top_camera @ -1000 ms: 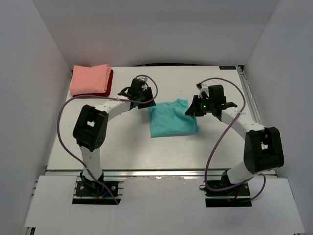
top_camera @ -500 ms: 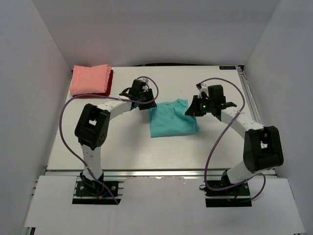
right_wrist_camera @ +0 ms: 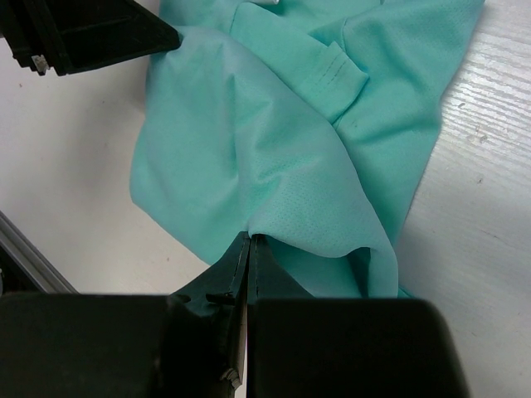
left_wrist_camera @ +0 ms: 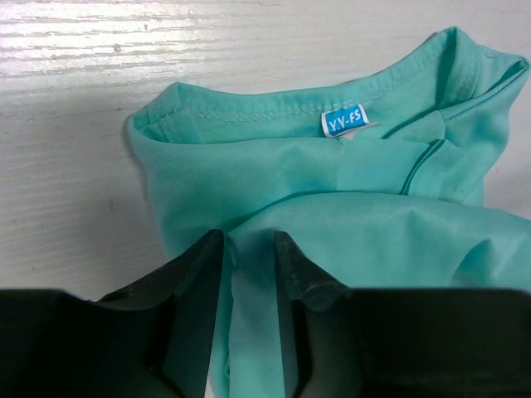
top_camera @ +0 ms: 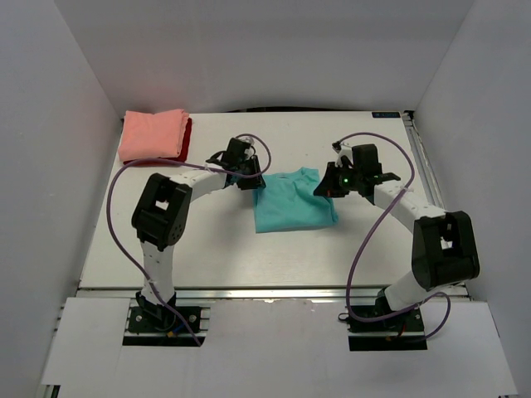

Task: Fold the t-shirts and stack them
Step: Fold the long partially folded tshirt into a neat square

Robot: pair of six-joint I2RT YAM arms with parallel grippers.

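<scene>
On the table (top_camera: 207, 249), the middle t-shirt (top_camera: 292, 209) is laid between the two arms. The left gripper (top_camera: 251, 177) is set at the shirt's far-left corner with a raised fold of cloth between its fingers, and the right gripper (top_camera: 325, 189) is set at the shirt's right edge, clamped on a pinch of the cloth. In the far-left corner of the table, well apart from that shirt, a folded t-shirt (top_camera: 152, 134) is laid on top of another t-shirt (top_camera: 187, 138), of which only an edge is seen, along the right side of the stack.
</scene>
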